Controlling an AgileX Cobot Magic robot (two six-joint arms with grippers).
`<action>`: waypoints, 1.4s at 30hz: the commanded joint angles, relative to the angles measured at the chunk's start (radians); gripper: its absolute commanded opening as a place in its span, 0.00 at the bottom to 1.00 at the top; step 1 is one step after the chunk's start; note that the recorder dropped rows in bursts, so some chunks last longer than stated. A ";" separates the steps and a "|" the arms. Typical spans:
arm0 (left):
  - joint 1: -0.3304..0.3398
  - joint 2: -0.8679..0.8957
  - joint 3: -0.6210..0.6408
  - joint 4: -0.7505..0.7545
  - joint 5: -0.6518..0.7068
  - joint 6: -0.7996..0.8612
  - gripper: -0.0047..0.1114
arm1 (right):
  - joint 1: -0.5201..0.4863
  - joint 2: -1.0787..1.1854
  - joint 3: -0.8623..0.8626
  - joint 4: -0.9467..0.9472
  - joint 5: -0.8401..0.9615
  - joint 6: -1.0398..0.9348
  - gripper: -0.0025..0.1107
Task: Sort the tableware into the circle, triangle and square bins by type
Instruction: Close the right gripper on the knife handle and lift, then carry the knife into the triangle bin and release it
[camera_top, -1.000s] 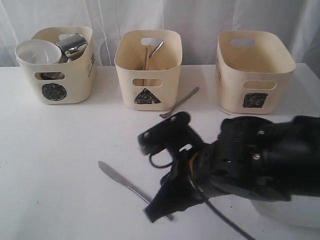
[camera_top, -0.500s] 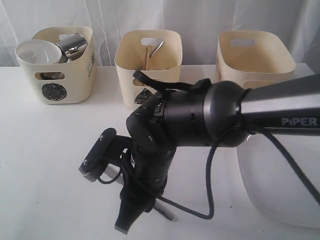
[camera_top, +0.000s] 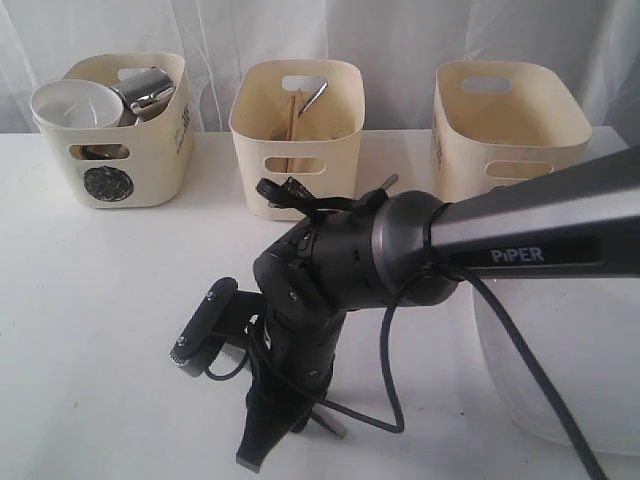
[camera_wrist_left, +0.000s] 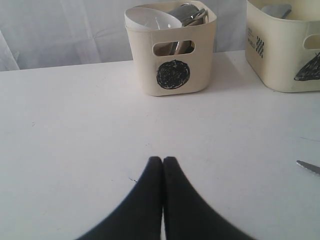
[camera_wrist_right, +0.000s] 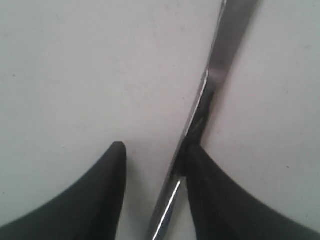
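The black right gripper (camera_wrist_right: 155, 150) stands released astride the flat steel knife (camera_wrist_right: 220, 65), which lies near-centre on the white table (camera_top: 100, 300), touching one finger. The black left gripper (camera_wrist_left: 163, 160) is clenched on nothing.

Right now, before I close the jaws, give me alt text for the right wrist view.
The open right gripper is low over the steel knife, which runs between its fingers, close against one and clear of the other. The rest of the view is white table.
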 joint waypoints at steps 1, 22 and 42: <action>-0.004 -0.004 0.004 -0.013 0.000 0.001 0.06 | -0.016 0.003 -0.003 -0.001 -0.020 -0.011 0.36; -0.004 -0.004 0.004 -0.013 0.000 0.001 0.06 | -0.061 0.076 -0.005 0.129 -0.032 -0.111 0.35; -0.004 -0.004 0.004 -0.013 0.000 0.001 0.06 | -0.133 -0.281 0.273 0.136 -0.453 0.224 0.02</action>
